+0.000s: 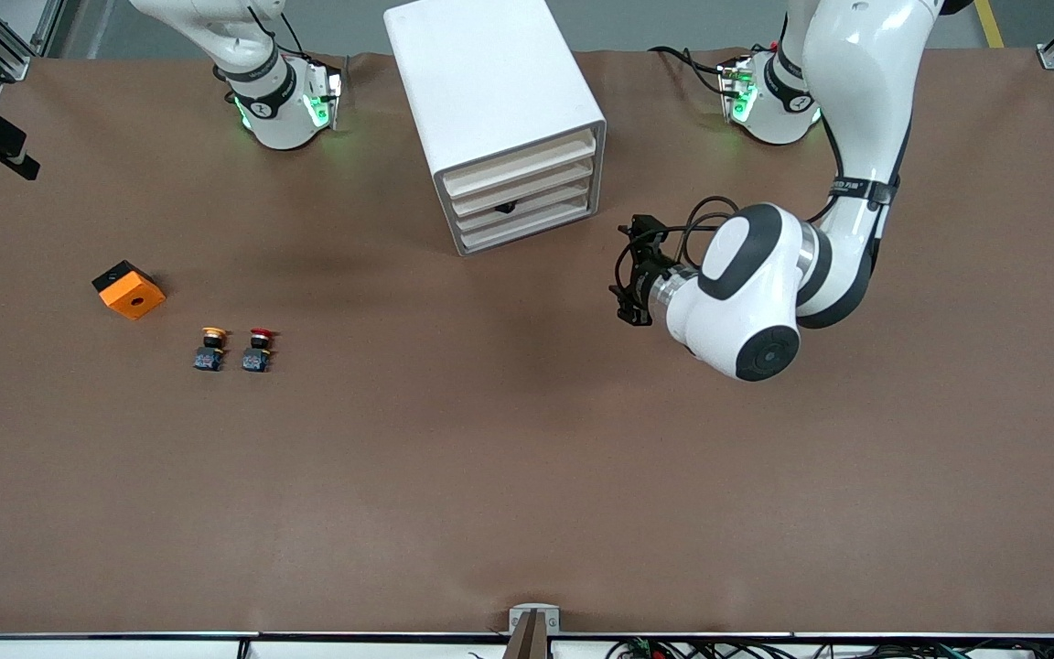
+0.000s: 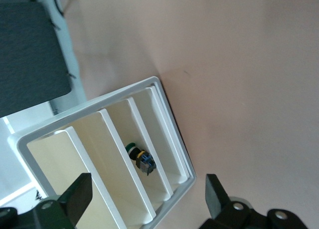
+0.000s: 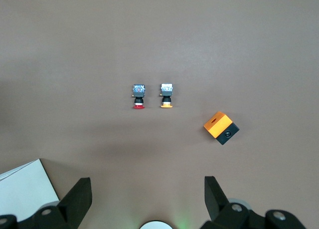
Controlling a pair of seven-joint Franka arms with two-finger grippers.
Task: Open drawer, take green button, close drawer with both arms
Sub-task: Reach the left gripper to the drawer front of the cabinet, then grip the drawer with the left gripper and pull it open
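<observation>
The white cabinet [image 1: 490,82] stands at the middle of the table's robot side, its four shallow drawers all pushed in. The drawer [image 1: 527,203], third from the top, holds the green-capped button [image 1: 504,208], lying on its side. In the left wrist view the button [image 2: 139,158] shows inside that drawer [image 2: 122,131]. My left gripper [image 1: 626,268] hangs open in front of the cabinet, toward the left arm's end of the table, a short way off and holding nothing [image 2: 148,189]. My right gripper [image 3: 147,189] is open and empty, high over the table, at the left edge of the front view.
A yellow-capped button [image 1: 211,348] and a red-capped button [image 1: 258,348] stand side by side toward the right arm's end, with an orange-and-black box [image 1: 129,289] beside them. The right wrist view looks down on all three. The arm bases [image 1: 280,101] flank the cabinet.
</observation>
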